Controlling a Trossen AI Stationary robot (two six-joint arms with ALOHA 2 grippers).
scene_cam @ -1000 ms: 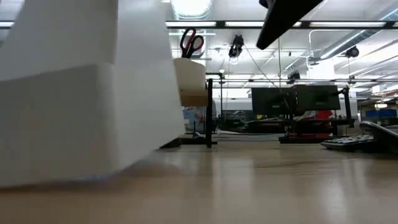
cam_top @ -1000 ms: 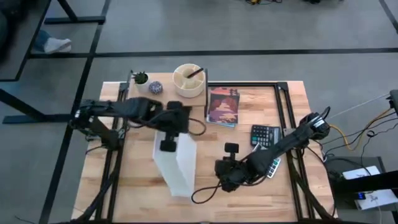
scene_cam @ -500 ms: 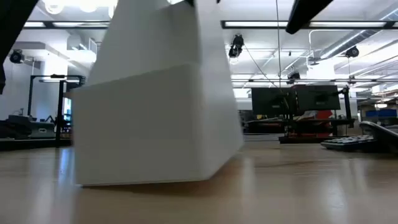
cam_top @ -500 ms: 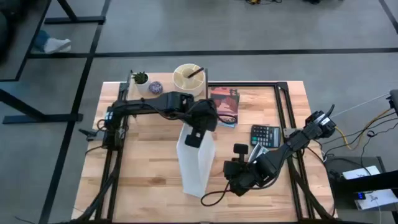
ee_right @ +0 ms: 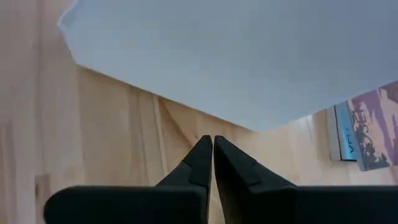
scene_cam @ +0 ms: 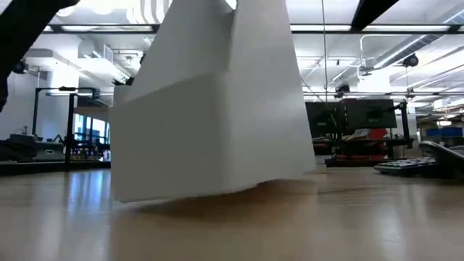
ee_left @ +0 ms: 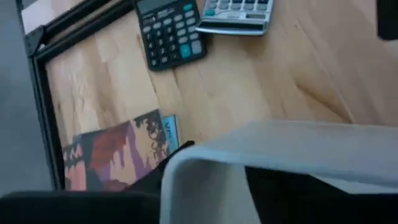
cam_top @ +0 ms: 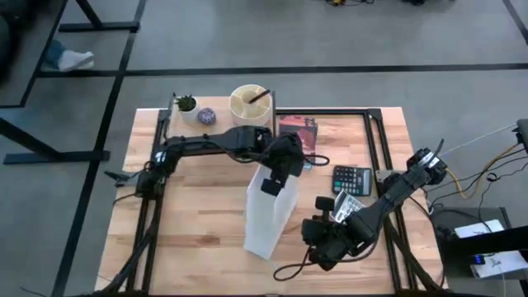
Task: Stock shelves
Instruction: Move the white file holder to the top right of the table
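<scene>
Left gripper [cam_top: 270, 183]: centre of the high view, at the upper end of the white file holder [cam_top: 268, 216]; jaws gripping its rim – the left wrist view shows a dark finger inside the white edge.
File holder: lifted and tipped – in the low view one lower corner is clear of the tabletop [cam_top: 198, 206] with shadow under it. Likely carried by the rim so it can be set somewhere else.
Right gripper [ee_right: 213, 144]: lower right of the high view, low over the tabletop just beside the holder; jaws closed on nothing, tips touching. Probably waiting, or placed to steady the holder.
Shelf [cam_top: 216, 116]: upper left of the high view, at the far edge of the tabletop; a small plant [cam_top: 186, 103], a patterned ball [cam_top: 205, 117] and a round container [cam_top: 250, 105] holding a dark tool stand on it.
Book [cam_top: 301, 130]: flat, right of the shelf, partly hidden by the left arm.
Calculators: a dark one [cam_top: 353, 179] right of centre, a lighter one [ee_left: 235, 14] next to it.
Stage: holder in transit; book and calculators apparently not yet stocked.
</scene>
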